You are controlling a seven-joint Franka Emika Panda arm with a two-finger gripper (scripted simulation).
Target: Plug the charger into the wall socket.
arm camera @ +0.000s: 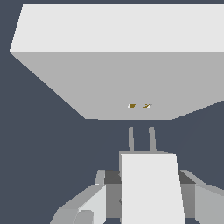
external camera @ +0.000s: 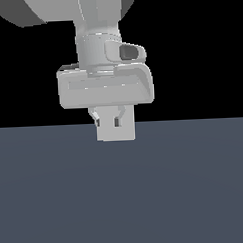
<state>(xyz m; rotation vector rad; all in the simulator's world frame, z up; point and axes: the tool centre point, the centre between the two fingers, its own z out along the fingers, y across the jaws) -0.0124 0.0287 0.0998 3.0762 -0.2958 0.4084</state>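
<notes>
Gripper (external camera: 107,121) hangs low over the dark grey floor (external camera: 124,193) in the exterior view, fingers pointing down and closed onto the charger (arm camera: 151,188), which fills the gap between them. In the wrist view the charger shows as a plain white block clamped between the 2 fingers (arm camera: 89,205), with 2 thin grey prongs (arm camera: 141,139) projecting from its leading end.

Wall socket (arm camera: 118,61) stands upright just ahead of the charger, a large flat white panel with 2 tiny orange holes (arm camera: 139,105) near its centre. The prongs point toward the socket and stop near it; a strip of floor shows between the prong tips and the socket's lower edge, so the 2 parts are apart. The prongs line up roughly with the orange holes.

In the exterior view a white block (external camera: 116,129) sits directly behind the fingers; whether that is charger or socket cannot be told
</notes>
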